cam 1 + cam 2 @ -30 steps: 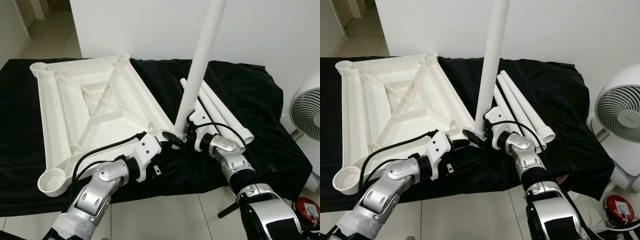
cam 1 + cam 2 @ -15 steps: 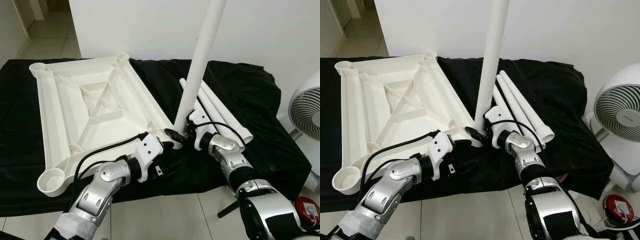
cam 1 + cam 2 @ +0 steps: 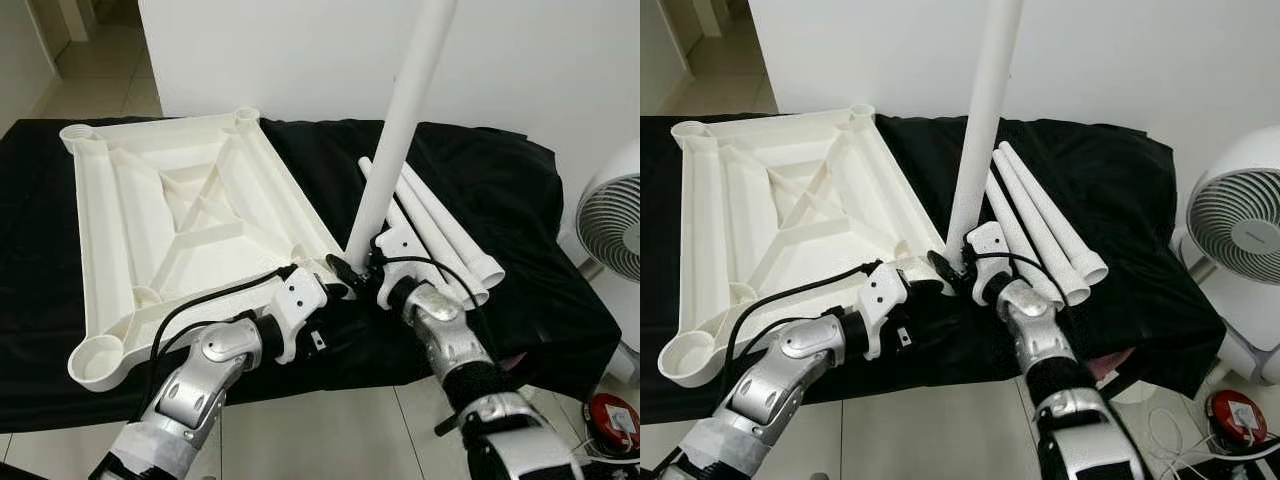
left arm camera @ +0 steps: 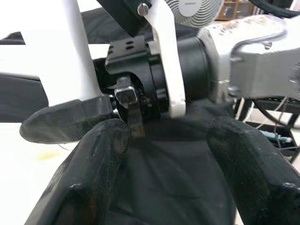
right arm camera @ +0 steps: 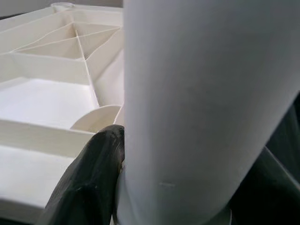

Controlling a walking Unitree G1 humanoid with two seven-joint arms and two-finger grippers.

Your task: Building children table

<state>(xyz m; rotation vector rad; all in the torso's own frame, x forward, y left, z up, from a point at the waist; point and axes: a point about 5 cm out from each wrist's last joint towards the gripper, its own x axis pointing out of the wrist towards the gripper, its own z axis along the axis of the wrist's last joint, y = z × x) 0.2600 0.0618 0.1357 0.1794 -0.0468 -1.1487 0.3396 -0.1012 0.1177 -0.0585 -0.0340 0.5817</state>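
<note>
One white table leg (image 3: 400, 130) stands upright between the right gripper's (image 3: 362, 268) fingers (image 5: 89, 178), clamped near its base at the tabletop's (image 3: 170, 210) corner. The left gripper's (image 4: 168, 154) fingers are spread apart, empty, just beside it.

My arms (image 3: 205, 375) are silver with white wrist brackets, looping black cables, and long black fingers (image 4: 89, 173).

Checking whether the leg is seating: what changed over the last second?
The right hand, shut on the upright leg, turned slightly in place; the leg's top tipped slightly right. The left hand stays open by the tabletop corner. Spare legs unmoved.
</note>
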